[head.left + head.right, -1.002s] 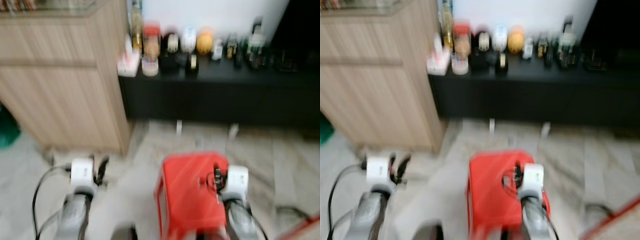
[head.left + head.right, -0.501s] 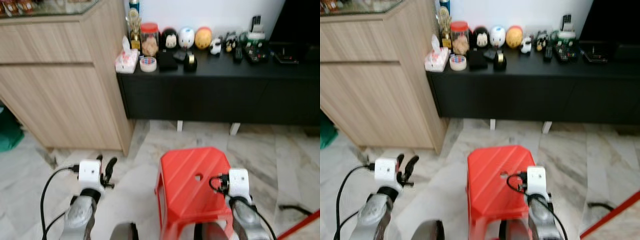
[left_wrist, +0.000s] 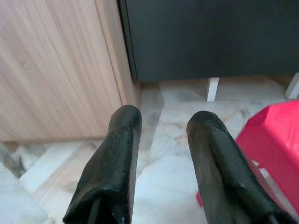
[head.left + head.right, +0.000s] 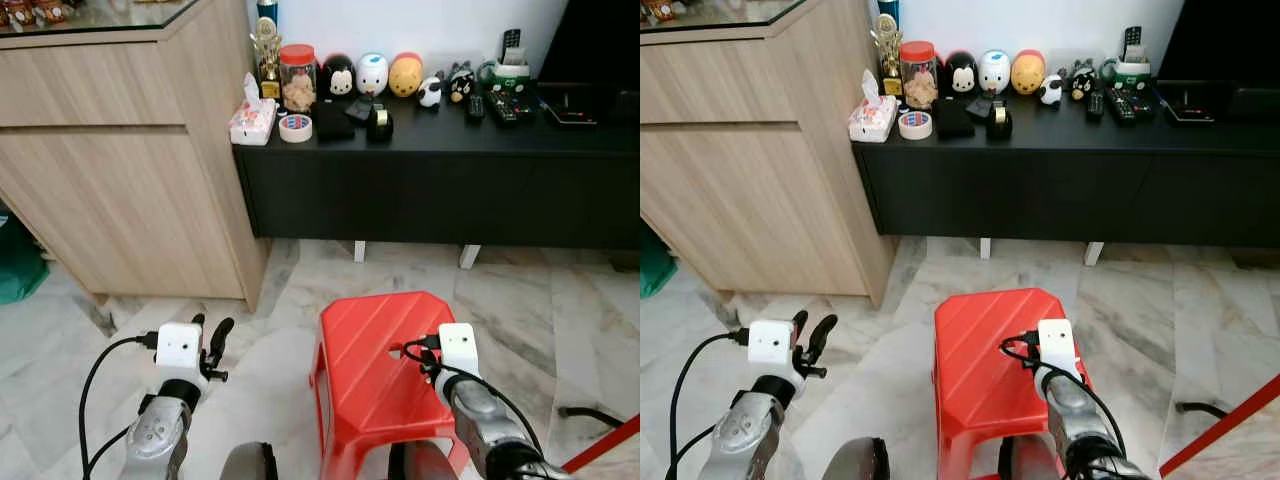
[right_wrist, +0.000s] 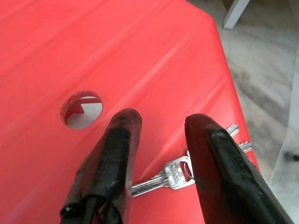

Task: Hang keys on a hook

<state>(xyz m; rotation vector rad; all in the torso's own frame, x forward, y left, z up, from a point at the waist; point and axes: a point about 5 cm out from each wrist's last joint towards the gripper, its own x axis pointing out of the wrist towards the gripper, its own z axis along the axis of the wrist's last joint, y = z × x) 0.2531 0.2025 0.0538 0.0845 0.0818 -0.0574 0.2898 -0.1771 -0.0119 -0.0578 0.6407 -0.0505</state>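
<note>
the two head views look forward and down from above both arms, sharing the red stool (image 4: 385,370), the wooden cabinet (image 4: 130,150) and the black sideboard (image 4: 1060,170) ahead. the left wrist view looks along the left end effector (image 3: 161,135) toward cabinet, sideboard and floor. the right wrist view sits close above the stool top, looking along the right end effector (image 5: 159,135), with keys (image 5: 175,175) just beyond its fingers.

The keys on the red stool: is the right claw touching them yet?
Cannot tell. In the right wrist view the keys lie between the open right claw fingers, partly hidden.
</note>
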